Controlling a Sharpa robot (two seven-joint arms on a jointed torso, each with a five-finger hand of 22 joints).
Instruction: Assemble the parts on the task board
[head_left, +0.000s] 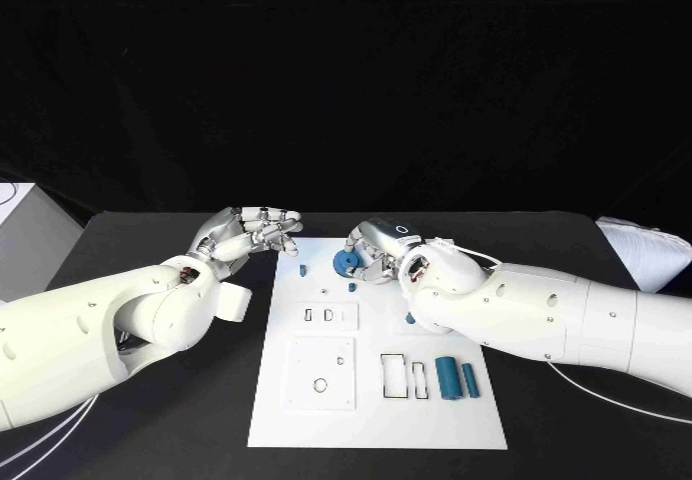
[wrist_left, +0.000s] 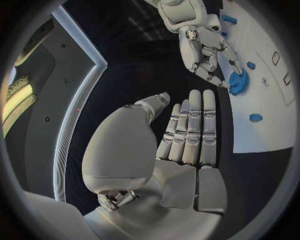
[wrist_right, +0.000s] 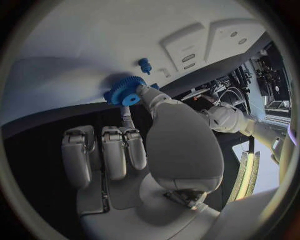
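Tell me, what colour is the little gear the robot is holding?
Blue. The gear shows best in the right wrist view.

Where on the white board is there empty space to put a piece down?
The task board is bare along its near edge, below the square plate and the two blue cylinders. The far end is crowded: the right hand pinches the blue gear there, with small blue pegs beside it.
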